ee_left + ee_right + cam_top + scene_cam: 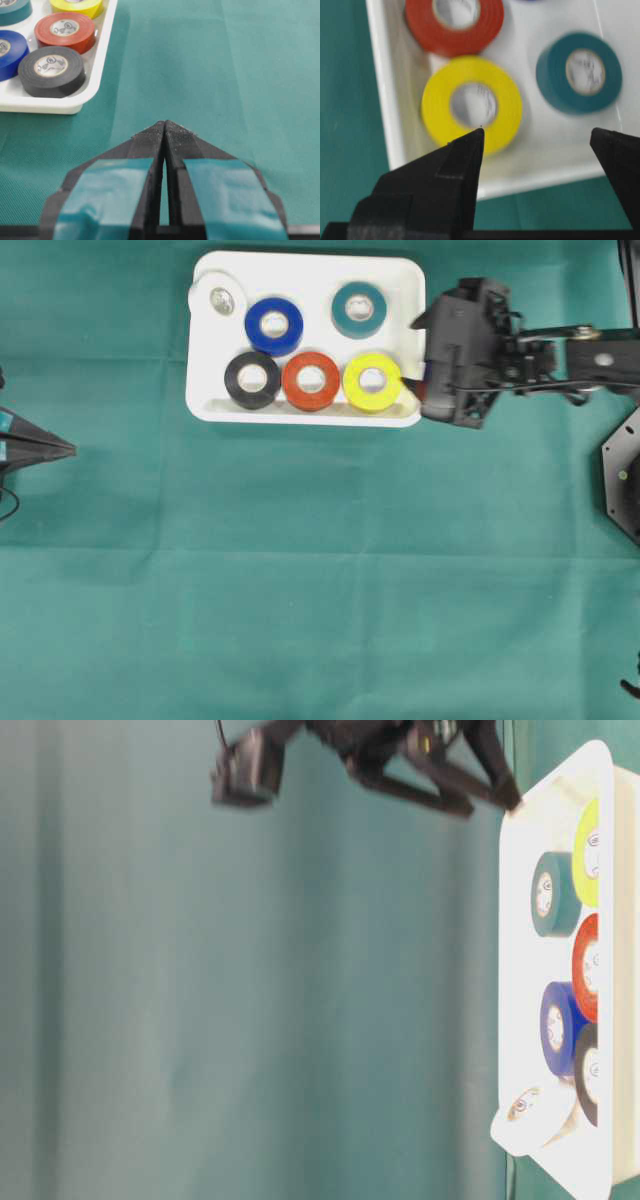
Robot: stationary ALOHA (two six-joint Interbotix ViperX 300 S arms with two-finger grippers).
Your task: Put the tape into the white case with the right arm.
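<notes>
Green tabletop; six tapes sit in white case, yellow tape nearest. Right hand open, empty, at case edge. Placement looks done; next, retreat. Left hand closed.

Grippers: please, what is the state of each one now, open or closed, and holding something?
Left gripper: closed, holding nothing.
Right gripper: open, holding nothing, above the white case by the yellow tape.
</notes>
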